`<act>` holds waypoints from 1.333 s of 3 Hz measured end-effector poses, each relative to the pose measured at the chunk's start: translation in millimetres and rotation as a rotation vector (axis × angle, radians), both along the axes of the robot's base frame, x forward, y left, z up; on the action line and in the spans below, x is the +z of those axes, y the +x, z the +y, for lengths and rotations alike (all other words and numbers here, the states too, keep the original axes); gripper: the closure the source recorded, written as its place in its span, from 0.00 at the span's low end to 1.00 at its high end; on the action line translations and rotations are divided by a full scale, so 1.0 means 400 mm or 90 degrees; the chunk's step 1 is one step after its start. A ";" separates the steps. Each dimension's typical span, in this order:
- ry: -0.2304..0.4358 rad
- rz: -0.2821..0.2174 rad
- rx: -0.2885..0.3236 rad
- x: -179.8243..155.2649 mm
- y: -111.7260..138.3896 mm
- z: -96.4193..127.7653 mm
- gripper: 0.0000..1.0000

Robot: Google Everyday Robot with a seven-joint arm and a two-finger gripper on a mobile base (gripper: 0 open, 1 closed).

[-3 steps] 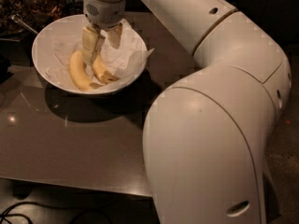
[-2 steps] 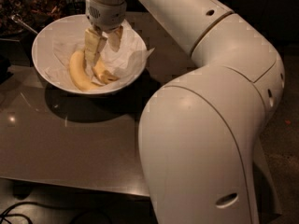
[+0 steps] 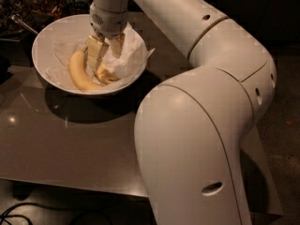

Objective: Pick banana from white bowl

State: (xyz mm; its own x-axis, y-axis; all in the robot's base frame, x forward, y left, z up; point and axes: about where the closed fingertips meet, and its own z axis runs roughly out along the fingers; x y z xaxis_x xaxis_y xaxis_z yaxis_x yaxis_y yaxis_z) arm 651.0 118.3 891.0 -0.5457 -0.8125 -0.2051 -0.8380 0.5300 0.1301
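Currently, entry 1 of 2, task status: early, with the approach made and the pick not yet shown.
- Done, as far as the view shows: the pincer is lowered inside the white bowl, low over its contents and hanging from the wrist of the arm.
- Left to do, by my judgement: a confirmed grasp on the banana, then a lift clear of the rim.
- The banana lies in the bowl directly beneath the pincer. Only a short deep-yellow stretch of it shows, and the rest is hidden by the pincer.
- 1 second banana, paler and thicker, lies just beside the pincer toward the bowl's near rim. It is fully in view and not the target.
- The paper lining is crinkled and rises on the far side of the pincer from the second banana, lapping over the rim there.
- The bowl rests on the table, below the pincer and toward its far corner in view.

Entry 2 of 2, pincer:
- Opening: it is part open.
- Holding: no grip can be confirmed, and neither banana is raised off the lining.
- Contact: it is at or very near the banana beneath it, and whether they actually touch is hidden.
- Risk, as a judgement: the lining sits close enough to be caught along with the fruit.
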 end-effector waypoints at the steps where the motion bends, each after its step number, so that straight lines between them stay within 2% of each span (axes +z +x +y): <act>1: 0.000 0.016 -0.004 -0.024 -0.001 0.004 0.42; 4: -0.015 0.047 -0.006 -0.086 -0.007 0.022 0.48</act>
